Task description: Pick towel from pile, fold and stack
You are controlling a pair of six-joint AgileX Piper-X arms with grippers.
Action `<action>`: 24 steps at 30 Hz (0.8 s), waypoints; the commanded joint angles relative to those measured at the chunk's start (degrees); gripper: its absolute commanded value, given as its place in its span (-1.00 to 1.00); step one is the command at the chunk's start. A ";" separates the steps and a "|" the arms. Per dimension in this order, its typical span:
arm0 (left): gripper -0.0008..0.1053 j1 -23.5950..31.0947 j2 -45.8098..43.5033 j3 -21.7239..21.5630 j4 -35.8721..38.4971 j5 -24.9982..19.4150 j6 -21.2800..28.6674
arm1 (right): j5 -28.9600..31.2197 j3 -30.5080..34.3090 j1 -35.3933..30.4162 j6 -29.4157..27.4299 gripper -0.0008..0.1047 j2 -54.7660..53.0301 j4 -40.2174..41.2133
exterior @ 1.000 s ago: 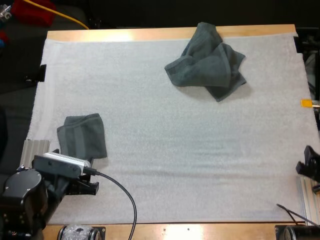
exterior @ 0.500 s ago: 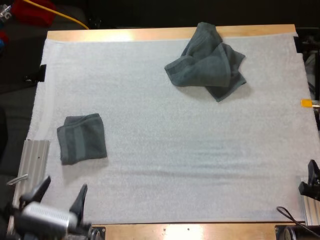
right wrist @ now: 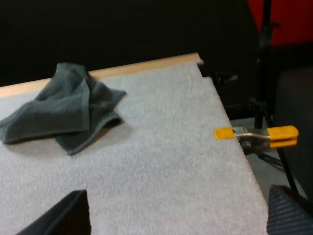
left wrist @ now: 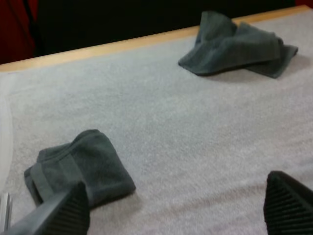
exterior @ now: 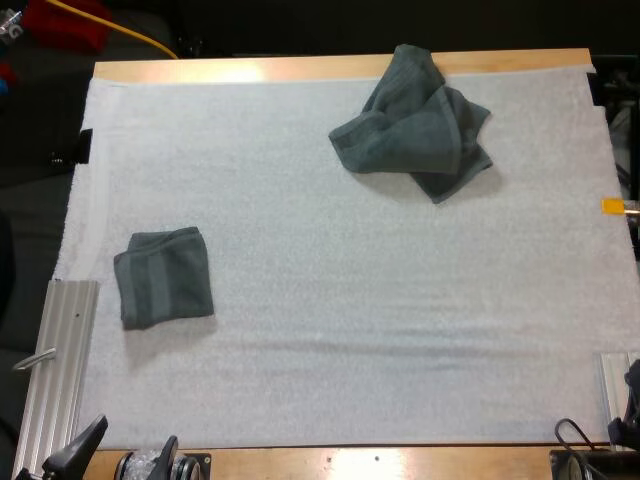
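The left tool (left wrist: 176,211) is hanging at the near left corner of the white mat (exterior: 350,290), its fingers standing wide apart and gripping nothing. The folded towel (exterior: 165,275) is lying flat on the mat just beyond it. The right tool (right wrist: 176,215) is likewise gaping wide and empty at the near right side, while the crumpled towel (exterior: 415,125) is sitting in a heap at the far side, one corner reaching the wooden edge of the worktop (exterior: 250,70).

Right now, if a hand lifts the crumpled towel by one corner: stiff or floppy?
Likely floppy: the crumpled towel lies in loose folds, so it should drape when lifted. Probably not slippery: its surface looks like matte cloth.
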 commanded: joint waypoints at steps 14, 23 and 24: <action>0.34 -0.06 -7.72 1.38 -3.23 -0.62 2.00 | -0.62 1.80 -0.27 -0.22 0.37 -2.90 -1.11; 0.34 -0.06 -7.72 10.42 -13.69 -0.69 2.45 | -1.03 10.51 -0.27 -0.22 0.37 -2.78 -11.22; 0.34 -0.06 -7.72 12.08 -15.14 -0.69 2.45 | -1.08 11.56 -0.27 -0.22 0.37 -2.78 -12.05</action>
